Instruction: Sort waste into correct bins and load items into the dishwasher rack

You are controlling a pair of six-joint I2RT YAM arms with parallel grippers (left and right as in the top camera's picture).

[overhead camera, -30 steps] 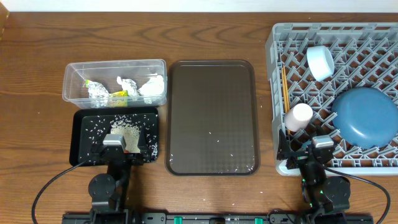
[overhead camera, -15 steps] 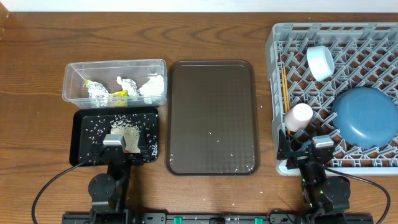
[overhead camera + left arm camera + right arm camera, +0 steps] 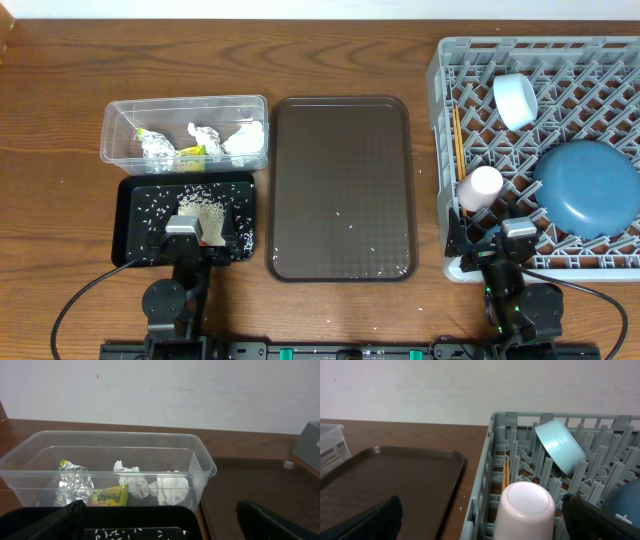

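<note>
We see waste mostly sorted: napkins [image 3: 245, 141] & wrapper [image 3: 154, 146] in the clear tub [image 3: 113, 125] at 10 o'clock, rice [image 3: 200, 209] in the black tray [image 3: 133, 188] at 8. Dishwasher rack [image 3: 437, 120] at 3 holds blue bowl [image 3: 590, 190], lt-blue cup [image 3: 516, 100], pink-white cup [image 3: 481, 186], chopsticks [image 3: 458, 135]. Carrot: not in view. Stray grains [image 3: 372, 252] remain on the brown tray [image 3: 340, 150], centre. Left gripper [image 3: 187, 238] & right gripper [image 3: 505, 240] sit near 8 & 4, jaws spread wide, holding nothing. Wood table [image 3: 60, 80], white wall [image 3: 200, 390] behind.

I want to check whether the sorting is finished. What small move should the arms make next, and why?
Probably the left gripper, open and empty, should reach toward the brown tray, where a few rice grains lie. The napkins and wrapper sit in the clear tub, and the pink cup, blue cup, bowl and chopsticks are in the rack.
</note>
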